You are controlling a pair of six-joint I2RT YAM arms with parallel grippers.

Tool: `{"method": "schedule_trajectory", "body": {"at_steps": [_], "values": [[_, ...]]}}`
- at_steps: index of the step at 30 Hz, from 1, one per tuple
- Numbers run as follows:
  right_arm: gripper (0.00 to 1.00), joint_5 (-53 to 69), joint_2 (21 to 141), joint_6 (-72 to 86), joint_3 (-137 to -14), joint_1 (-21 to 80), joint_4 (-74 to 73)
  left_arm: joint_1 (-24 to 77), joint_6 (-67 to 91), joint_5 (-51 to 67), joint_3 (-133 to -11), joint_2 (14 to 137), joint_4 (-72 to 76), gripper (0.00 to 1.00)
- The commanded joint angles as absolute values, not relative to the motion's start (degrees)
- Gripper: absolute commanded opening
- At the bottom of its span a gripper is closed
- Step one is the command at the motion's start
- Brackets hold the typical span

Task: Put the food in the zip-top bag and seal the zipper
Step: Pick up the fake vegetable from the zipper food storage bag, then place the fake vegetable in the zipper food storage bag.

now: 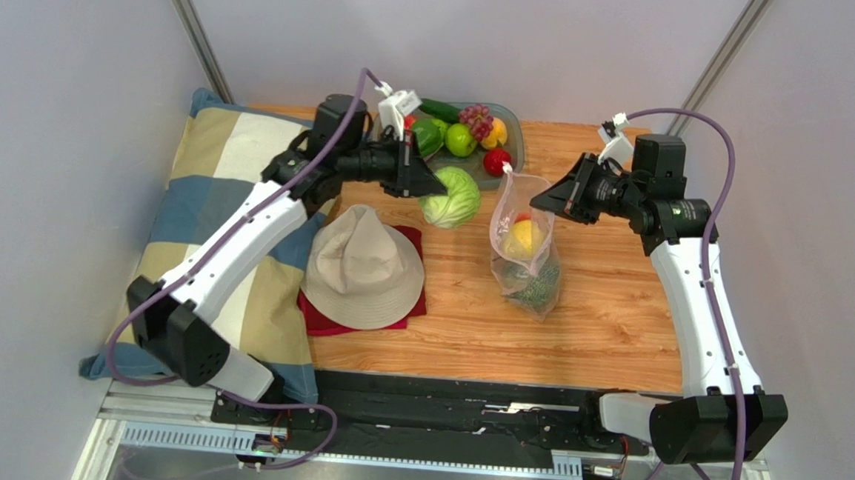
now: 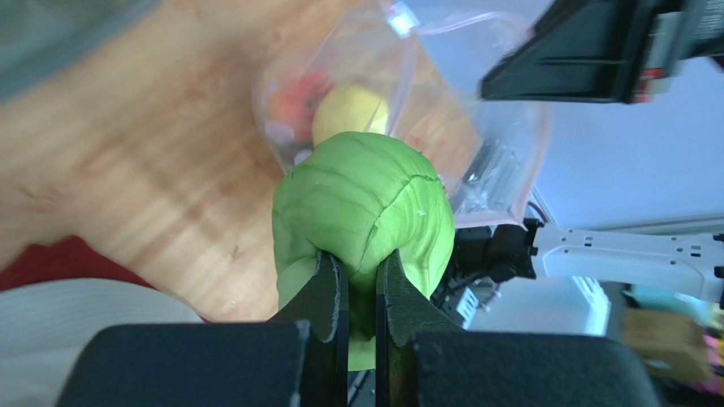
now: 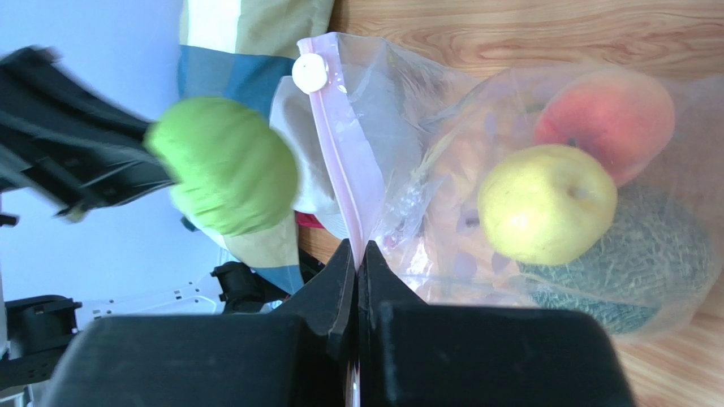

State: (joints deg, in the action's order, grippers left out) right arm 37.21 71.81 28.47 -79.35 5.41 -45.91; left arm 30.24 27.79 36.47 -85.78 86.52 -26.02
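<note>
Cabbage (image 2: 361, 199) is gripped in the left claw (image 2: 361, 271), zip-top bag (image 2: 480, 140) just ahead. Zipper (image 3: 340, 153) is pinched by the right claw (image 3: 357, 259), pear (image 3: 546, 203) and peach (image 3: 612, 110) bagged beyond its tips.

Green cabbage (image 1: 450, 198) hangs beside clear bag (image 3: 408, 110) holding pear (image 3: 546, 203), peach (image 3: 608, 113), melon (image 3: 633, 263).

Overhead camera looks down — facing wrist cameras, close-in, share the cabbage (image 2: 361, 203).

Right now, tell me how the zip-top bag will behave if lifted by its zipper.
Probably floppy: the zip-top bag is thin, creased film, held where the right gripper pinches its zipper. Likely bottom-heavy, since the yellow fruit, peach and melon sit away from the mouth.
</note>
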Motion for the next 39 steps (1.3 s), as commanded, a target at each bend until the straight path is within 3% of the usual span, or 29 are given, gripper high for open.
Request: {"method": "schedule_trajectory", "body": {"at_steps": [1,14,19,24,29,32,36,39], "values": [[0.0,42.36,72.24,32.86,-75.68,5.27,-38.87,31.03,23.9,34.72,-88.41,79.9,-24.27,0.0],[0.0,44.74,77.43,41.57,-70.4,1.14,-32.43,36.99,42.62,33.14,-92.02,93.85,1.37,0.0],[0.0,43.77,77.08,39.91,-71.1,0.53,-34.8,40.16,42.46,33.57,-93.87,100.27,2.73,0.0],[0.0,42.98,76.47,39.11,-72.51,-2.28,-36.82,39.03,34.56,34.8,-87.74,99.32,-7.28,0.0],[0.0,43.5,76.46,37.8,-75.32,-4.22,-37.7,38.58,15.85,32.44,-84.9,94.92,-22.8,0.0],[0.0,44.82,76.38,38.32,-76.38,-4.22,-37.44,38.76,5.39,31.12,-88.41,96.15,-32.3,0.0],[0.0,47.02,75.94,38.85,-75.68,-3.43,-36.39,41.39,-6.75,30.23,-104.09,100.71,-45.41,0.0],[0.0,47.64,74.89,38.24,-74.71,-2.2,-36.12,43.85,-13.26,30.15,-116.05,104.76,-53.59,0.09]]}}
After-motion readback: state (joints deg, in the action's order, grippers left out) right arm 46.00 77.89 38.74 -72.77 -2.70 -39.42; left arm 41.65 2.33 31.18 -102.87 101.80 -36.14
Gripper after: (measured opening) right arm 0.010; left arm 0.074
